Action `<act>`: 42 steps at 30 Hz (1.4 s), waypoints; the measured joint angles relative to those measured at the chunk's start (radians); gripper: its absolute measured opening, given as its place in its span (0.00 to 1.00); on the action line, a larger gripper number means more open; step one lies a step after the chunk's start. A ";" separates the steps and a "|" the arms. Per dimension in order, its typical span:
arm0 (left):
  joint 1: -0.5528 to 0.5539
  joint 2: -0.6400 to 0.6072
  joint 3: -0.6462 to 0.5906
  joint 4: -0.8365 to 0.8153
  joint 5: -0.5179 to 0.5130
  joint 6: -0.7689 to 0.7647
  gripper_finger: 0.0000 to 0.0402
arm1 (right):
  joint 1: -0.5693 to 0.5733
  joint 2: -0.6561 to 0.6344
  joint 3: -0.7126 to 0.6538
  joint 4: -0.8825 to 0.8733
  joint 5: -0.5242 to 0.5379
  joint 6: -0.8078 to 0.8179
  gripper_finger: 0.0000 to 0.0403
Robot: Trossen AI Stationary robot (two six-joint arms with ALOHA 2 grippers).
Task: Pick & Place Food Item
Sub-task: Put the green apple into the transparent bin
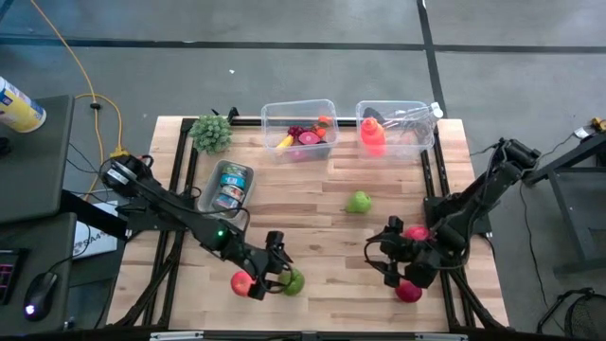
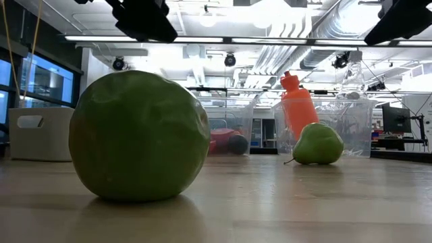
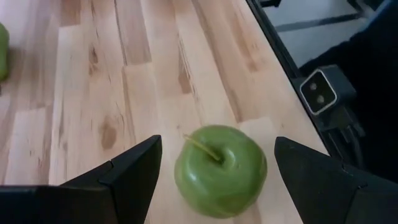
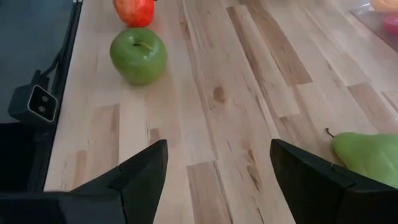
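A green apple (image 3: 221, 169) with its stem up rests on the wooden table near the near edge (image 1: 294, 281); it fills the left of the low view (image 2: 138, 135). My left gripper (image 3: 217, 142) is open, its fingers still well above the apple, touching neither side (image 1: 279, 265). A red apple (image 1: 243, 282) lies just left of it. My right gripper (image 4: 219, 144) is open above bare table at the near right (image 1: 381, 258). A green pear (image 1: 358, 202) lies mid-table (image 2: 317, 144) and shows at the edge of the right wrist view (image 4: 370, 155).
Two red apples (image 1: 415, 232) (image 1: 409, 291) lie beside the right arm. At the far edge stand a clear bin with food (image 1: 299, 128) and another bin (image 1: 417, 137) with an orange bottle (image 1: 372, 135). A leafy green item (image 1: 211, 133) and a grey tray of cans (image 1: 227, 185) sit at the left.
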 joint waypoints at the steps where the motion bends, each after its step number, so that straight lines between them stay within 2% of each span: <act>1: 0.005 0.001 0.000 0.002 -0.003 -0.016 0.76 | 0.003 0.000 0.000 -0.001 0.001 0.000 0.68; 8: 0.031 0.001 0.000 0.004 -0.032 -0.143 0.76 | 0.019 0.002 0.000 0.007 0.001 0.001 0.68; 14: 0.018 0.001 0.000 0.013 -0.037 -0.076 0.76 | 0.019 0.003 0.000 0.008 0.001 0.001 0.68; 23: -0.018 0.001 0.000 0.009 -0.161 -0.061 0.76 | 0.018 0.003 0.000 0.008 0.001 0.001 0.68; 34: -0.023 0.001 0.000 0.013 -0.187 -0.075 0.76 | 0.018 0.003 0.000 0.008 0.001 0.001 0.68; 38: -0.023 0.001 0.000 0.013 -0.186 -0.022 0.76 | 0.018 0.003 0.000 0.008 0.001 0.001 0.68; 42: -0.024 0.005 0.000 0.013 -0.133 -0.013 0.76 | 0.018 0.003 0.000 0.008 0.001 0.001 0.68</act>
